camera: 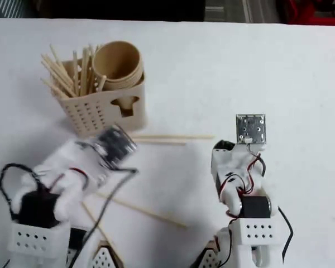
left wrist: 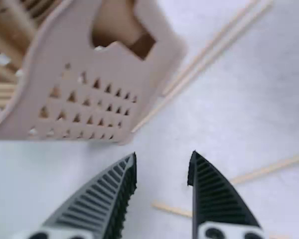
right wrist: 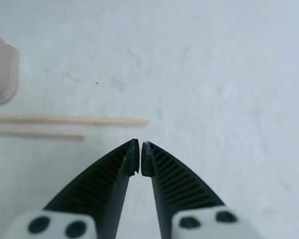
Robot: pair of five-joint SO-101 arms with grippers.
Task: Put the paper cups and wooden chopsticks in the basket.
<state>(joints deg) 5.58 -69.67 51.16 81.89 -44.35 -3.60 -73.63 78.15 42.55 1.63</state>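
Beige and perforated, the plastic basket (camera: 103, 109) stands toward the far left of the white table (camera: 268, 72), loaded with a nested stack of tan paper cups (camera: 118, 64) and a bristling bundle of pale wooden chopsticks (camera: 67, 70). By my reading, the cup half of the job is done, since the cups all appear to sit inside the basket; the chopstick half is not. A loose pair of chopsticks (camera: 167, 138) lies side by side just beside the basket's near corner, while a long slanted stick (camera: 142, 209) and a shorter stick (camera: 95, 220) lie nearer the arm bases. My left hand (left wrist: 162, 174) hangs low in front of the basket's wall, fingers parted and holding nothing, with one stick's end near its tips. My right hand (right wrist: 140, 157) sits over bare table just short of the loose pair's tip, clenched almost tight on nothing. I judge that at least four sticks remain to be gathered.
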